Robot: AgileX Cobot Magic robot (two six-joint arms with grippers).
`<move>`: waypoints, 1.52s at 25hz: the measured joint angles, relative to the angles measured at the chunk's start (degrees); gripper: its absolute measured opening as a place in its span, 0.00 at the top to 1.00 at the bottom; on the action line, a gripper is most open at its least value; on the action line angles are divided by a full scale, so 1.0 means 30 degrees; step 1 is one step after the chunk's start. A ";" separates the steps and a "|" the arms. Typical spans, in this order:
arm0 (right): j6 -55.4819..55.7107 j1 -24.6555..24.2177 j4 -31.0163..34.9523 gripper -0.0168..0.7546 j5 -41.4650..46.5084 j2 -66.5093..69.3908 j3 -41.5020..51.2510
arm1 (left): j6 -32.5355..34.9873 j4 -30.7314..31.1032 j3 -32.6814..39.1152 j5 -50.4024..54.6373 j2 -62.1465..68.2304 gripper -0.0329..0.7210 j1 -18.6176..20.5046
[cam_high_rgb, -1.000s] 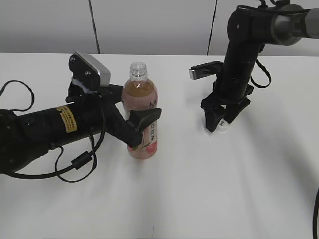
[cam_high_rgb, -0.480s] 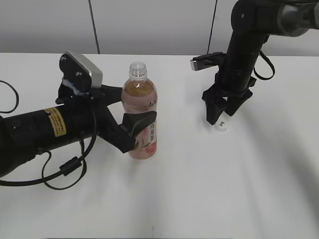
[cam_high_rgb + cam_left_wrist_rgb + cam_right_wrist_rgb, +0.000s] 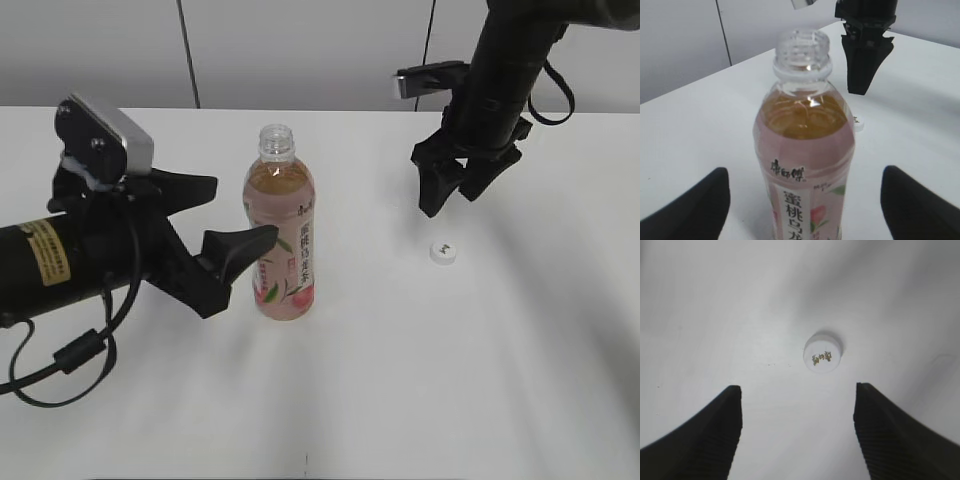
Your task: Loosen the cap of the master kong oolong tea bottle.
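The master kong oolong tea bottle (image 3: 281,235) stands upright on the white table (image 3: 420,380), its mouth open with no cap on it. It fills the left wrist view (image 3: 805,150). The small white cap (image 3: 443,252) lies on the table to the bottle's right, top side up, and also shows in the right wrist view (image 3: 823,353). My left gripper (image 3: 240,208) is open, its fingers either side of the bottle's left flank and clear of it (image 3: 805,212). My right gripper (image 3: 448,202) is open and empty above the cap (image 3: 797,389).
The left arm's black body and cable (image 3: 70,350) lie across the table's left side. A grey wall (image 3: 300,50) stands behind the table's far edge. The right arm (image 3: 500,70) comes down from the upper right.
My left gripper has let go of the bottle and drawn back to the left. My right gripper has risen off the cap, which stays on the table.
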 joint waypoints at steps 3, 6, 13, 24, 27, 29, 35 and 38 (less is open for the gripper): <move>0.0435 -0.0006 0.0000 0.30 0.0000 -0.0726 0.0000 | -0.0782 -0.0058 0.0077 0.2024 -0.1962 0.22 0.0000; 0.1046 -0.0006 0.0000 0.30 0.0000 -0.1564 0.0000 | -0.1804 -0.0117 0.0077 0.4224 -0.4066 0.22 0.0000; 0.2536 -0.0006 0.0030 0.30 0.0000 -0.3617 0.0018 | -0.3355 -0.0117 0.0097 0.8964 -0.8145 0.26 0.0000; 0.2909 -0.0006 -0.0038 0.33 0.0000 -0.7496 0.3935 | -0.3593 -0.1979 -0.1983 1.9317 -1.2813 0.28 0.0000; 0.2909 -0.0006 -0.0063 0.33 0.0017 -0.8420 0.5589 | -0.1921 -0.3694 -0.3534 2.2557 -1.3137 0.29 0.0000; 0.2909 -0.0006 -0.0063 0.33 0.0017 -0.9085 0.6688 | 0.0605 -0.6035 -0.4450 2.4750 -1.3175 0.29 0.0000; 0.2978 -0.0006 -0.0153 0.33 -0.0001 -1.2520 0.9420 | 0.4744 -1.1098 -0.5300 2.8073 -1.3750 0.29 0.0000; 0.3048 -0.0006 -0.0174 0.33 -0.0001 -1.4816 1.0880 | 0.4925 -1.1280 -0.5345 2.9834 -1.4986 0.29 0.0000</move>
